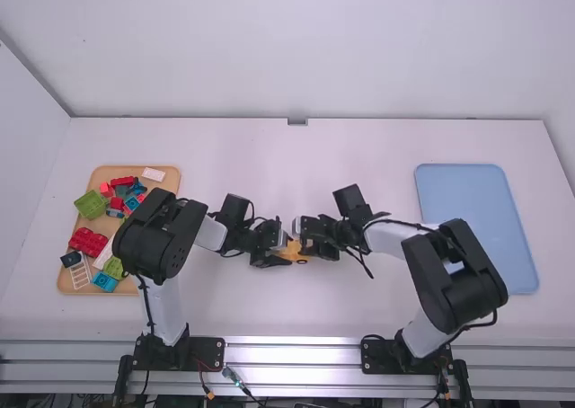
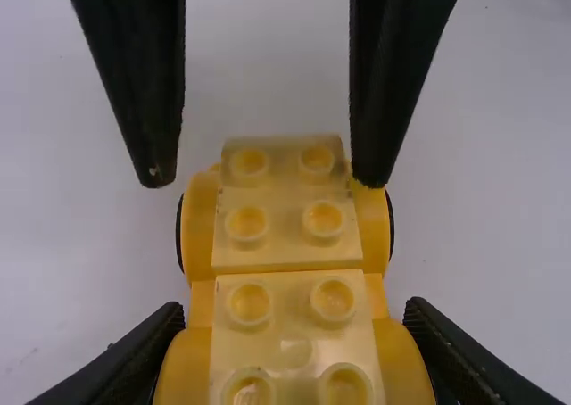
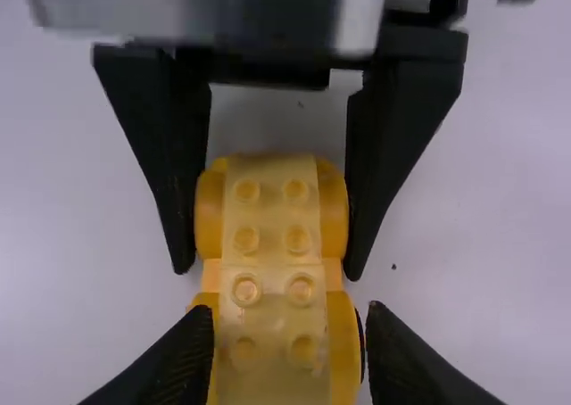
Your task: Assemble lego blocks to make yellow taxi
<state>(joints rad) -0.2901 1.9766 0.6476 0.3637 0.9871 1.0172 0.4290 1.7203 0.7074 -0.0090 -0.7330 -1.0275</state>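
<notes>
In the high view, my left gripper (image 1: 280, 250) and my right gripper (image 1: 310, 238) face each other at mid-table over a yellow block car (image 1: 294, 252). The left wrist view has my left gripper (image 2: 290, 334) shut on the sides of the yellow car (image 2: 287, 244), whose top carries pale-yellow studded blocks (image 2: 294, 311). At the car's other end, my right gripper's open fingers (image 2: 384, 84) straddle it, with a gap on one side. From the right wrist view, my right gripper (image 3: 287, 320) is open around the near end of the car (image 3: 272, 244).
A wooden tray (image 1: 112, 172) of loose coloured blocks lies at the left, partly behind the left arm. On the right side lies a blue tray (image 1: 472, 210), close to the right arm's elbow.
</notes>
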